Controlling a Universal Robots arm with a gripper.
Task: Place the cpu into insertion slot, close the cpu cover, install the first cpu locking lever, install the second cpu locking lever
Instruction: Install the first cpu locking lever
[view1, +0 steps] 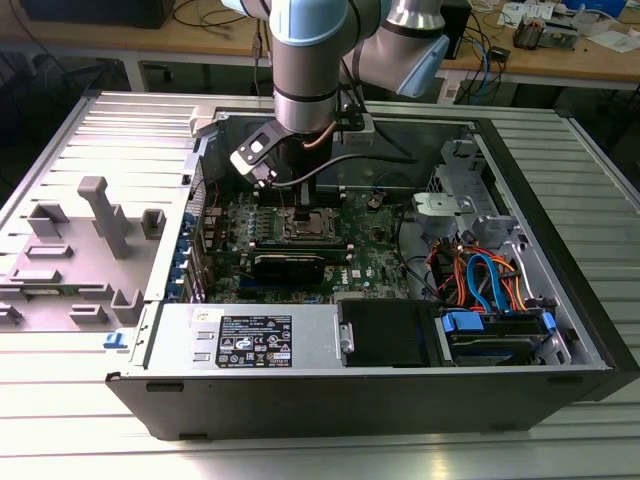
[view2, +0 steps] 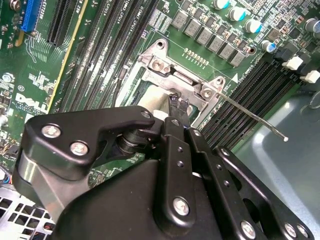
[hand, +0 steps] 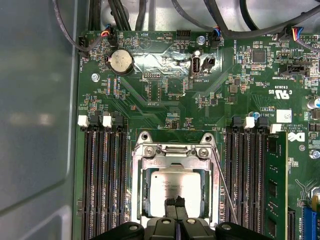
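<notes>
Covering one edge of the cpu (hand: 176, 184), the tool (hand: 175, 202) hangs over it.

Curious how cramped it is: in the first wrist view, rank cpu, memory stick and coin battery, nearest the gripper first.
1. cpu, right under the gripper.
2. memory stick, off to one side.
3. coin battery, near the board's far edge.

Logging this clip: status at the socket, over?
Gripper shut, low over the cpu. It sits in the insertion slot, cpu cover down. One locking lever stands free alongside.
</notes>
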